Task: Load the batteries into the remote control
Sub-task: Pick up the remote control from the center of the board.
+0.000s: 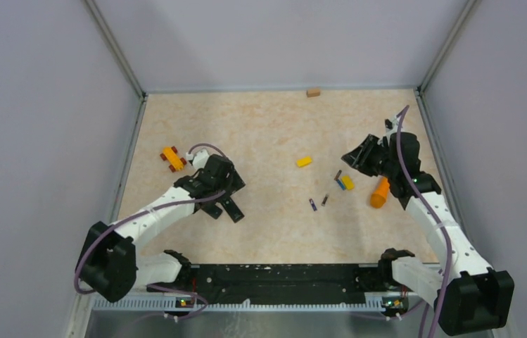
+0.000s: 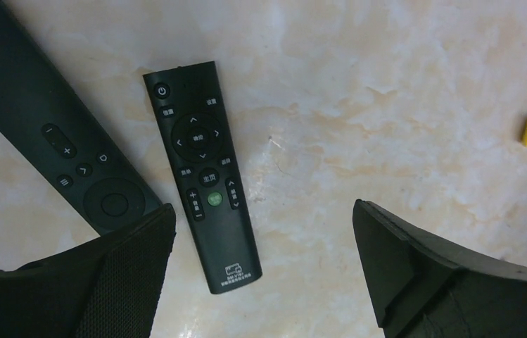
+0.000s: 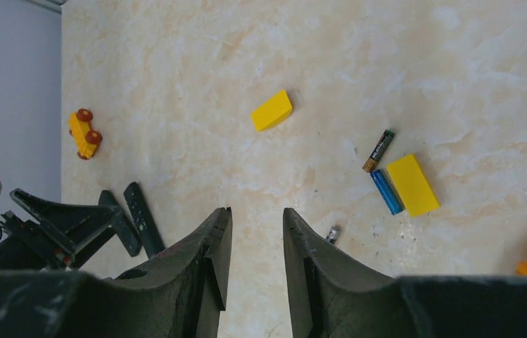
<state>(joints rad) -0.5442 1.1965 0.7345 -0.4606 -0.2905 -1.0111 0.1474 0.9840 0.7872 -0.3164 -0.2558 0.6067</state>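
four batteries lie on the right half of the marbled table [image 1: 260, 127]. a purple-tipped battery [image 1: 312, 205] and a dark battery [image 1: 325, 200] sit just beside each other near the middle. farther right, a black-and-gold battery [image 3: 378, 150] lies nearly end to end with a blue battery [image 3: 387, 191], which lies along the side of a yellow block [image 3: 412, 184].

the right gripper [image 3: 255, 215] hovers above the table beyond this second pair, its jaws parted by only a narrow gap with nothing between them. in its wrist view that pair lies off to the right of the fingers, apart from them. one of the two middle batteries peeks out just beside a fingertip, outside the gap.

the left gripper [image 2: 264, 211] is spread wide and holds nothing. it hangs over two remotes on the left half of the table, well apart from all the batteries. the many-button remote [image 2: 202, 176] lies face up between the fingers, nearer the one on the picture's left. the slim remote [image 2: 56, 134] with a round pad lies at an angle beside it, its end hidden under that finger. the blue battery and part of the black-and-gold one show in this view, at the right edge.

an orange cone [image 1: 380, 191] lies near the right arm, a yellow wedge [image 3: 271, 110] mid-table, a toy car [image 1: 172, 158] at the left, and a small brown block [image 1: 313, 91] by the far wall.
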